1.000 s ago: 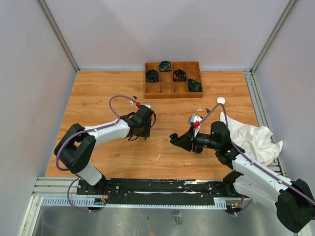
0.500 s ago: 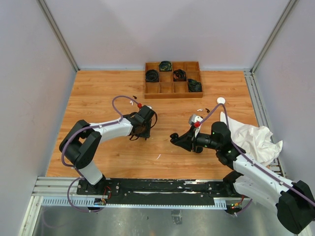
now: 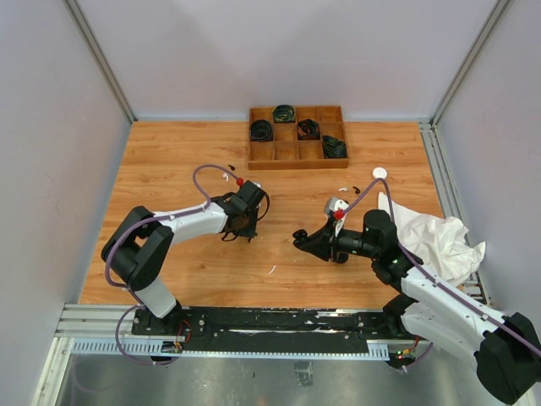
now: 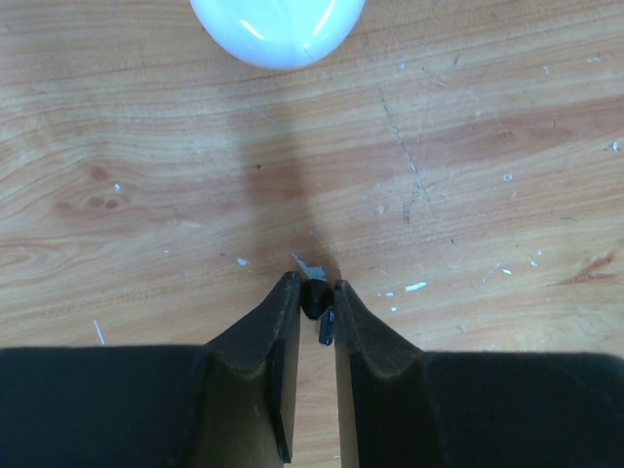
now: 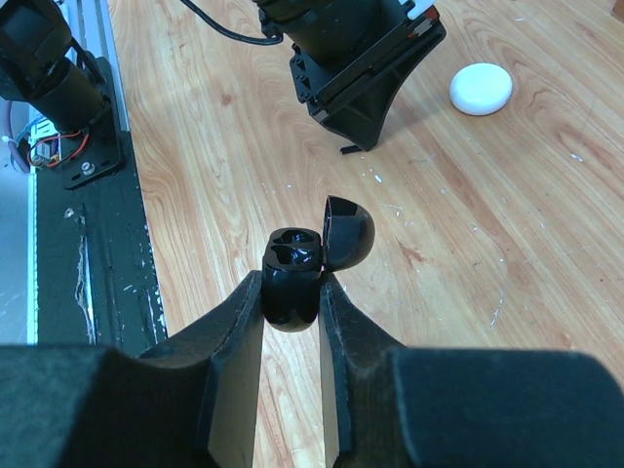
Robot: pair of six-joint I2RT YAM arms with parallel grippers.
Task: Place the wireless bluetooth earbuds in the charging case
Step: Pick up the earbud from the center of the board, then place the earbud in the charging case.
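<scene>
Left claw (image 4: 314, 287): pressed together, pinching a small black earbud (image 4: 314, 302) between its fingertips, tips pointing down close to the worktop (image 3: 169, 152).
Left claw position: on the arm-base side of the wooden tray (image 3: 292, 164), below the tray's left end and apart from it.
Right claw (image 5: 292, 285): narrowed onto the black charging case (image 5: 295, 263), gripping its lower body; lid hinged open.
Right claw position: on the arm-base side of the tray's middle, apart from it.
</scene>
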